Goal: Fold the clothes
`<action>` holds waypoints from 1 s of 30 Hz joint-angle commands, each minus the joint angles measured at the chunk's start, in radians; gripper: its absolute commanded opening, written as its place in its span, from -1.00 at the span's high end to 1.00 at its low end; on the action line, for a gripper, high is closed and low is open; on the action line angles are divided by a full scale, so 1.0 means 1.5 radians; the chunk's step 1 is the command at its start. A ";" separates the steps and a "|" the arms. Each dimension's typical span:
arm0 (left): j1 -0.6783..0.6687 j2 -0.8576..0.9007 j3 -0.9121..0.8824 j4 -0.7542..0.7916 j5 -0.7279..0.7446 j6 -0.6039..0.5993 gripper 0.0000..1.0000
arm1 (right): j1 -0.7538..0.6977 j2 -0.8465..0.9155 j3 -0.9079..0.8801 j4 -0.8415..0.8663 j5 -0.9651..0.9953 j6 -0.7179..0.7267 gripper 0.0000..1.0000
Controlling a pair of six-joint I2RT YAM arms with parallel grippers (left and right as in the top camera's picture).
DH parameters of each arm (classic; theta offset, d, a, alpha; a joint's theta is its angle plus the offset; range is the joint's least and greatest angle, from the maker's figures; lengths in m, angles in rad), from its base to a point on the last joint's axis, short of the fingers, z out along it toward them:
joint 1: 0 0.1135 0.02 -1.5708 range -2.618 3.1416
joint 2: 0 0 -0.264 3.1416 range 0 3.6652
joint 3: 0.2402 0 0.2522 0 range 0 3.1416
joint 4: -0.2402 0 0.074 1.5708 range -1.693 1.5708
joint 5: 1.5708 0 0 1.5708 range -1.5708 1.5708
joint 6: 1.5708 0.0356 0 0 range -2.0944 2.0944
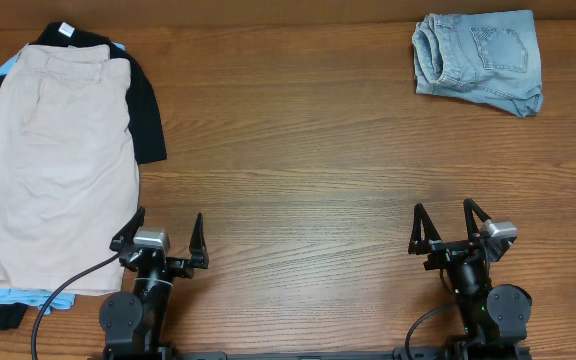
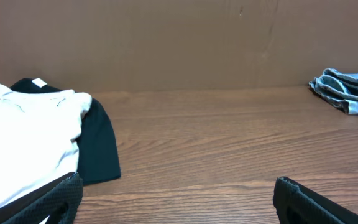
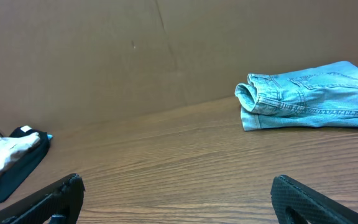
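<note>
Broadly: wood worktop [image 1: 298,150], garments at two corners. Biggest item, white garment, spread flat at far left, narrower end toward the back wall, hem toward the robot. Not yet folded. Lying directly on a black T-shirt [image 1: 148,110], w/ a light-blue garment [image 1: 28,298] peeking out underneath at the near edge. Denim shorts [image 1: 478,60] bunched at back right, well apart, not part of the job.

Left hand [image 1: 168,222] at the near edge, just beside the white hem, jaws spread wide, nothing held. Right hand [image 1: 445,212] likewise released and empty, near edge on the right side, well apart from the white garment. Thin black cable [image 1: 78,280] from the left arm's base, trailing over the white garment's near corner.

Risks, prob.: pinching white garment + T-shirt together, given the direct stacking; would drag lower layers into the fold. Long reach across the worktop needed for right hand; likely uneven lift, skewed crease. Poss. cable snag on the hem during the lift.
</note>
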 commanded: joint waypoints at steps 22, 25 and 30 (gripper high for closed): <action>-0.004 -0.007 -0.003 0.000 -0.004 -0.012 -1.00 | 0.005 -0.006 -0.007 0.003 -0.006 0.000 -1.00; -0.004 -0.007 -0.003 0.000 -0.004 -0.012 -1.00 | 0.005 -0.006 -0.007 0.003 -0.006 0.000 -1.00; -0.004 -0.007 -0.003 0.000 -0.004 -0.012 -1.00 | 0.005 -0.006 -0.007 0.003 -0.006 0.000 -1.00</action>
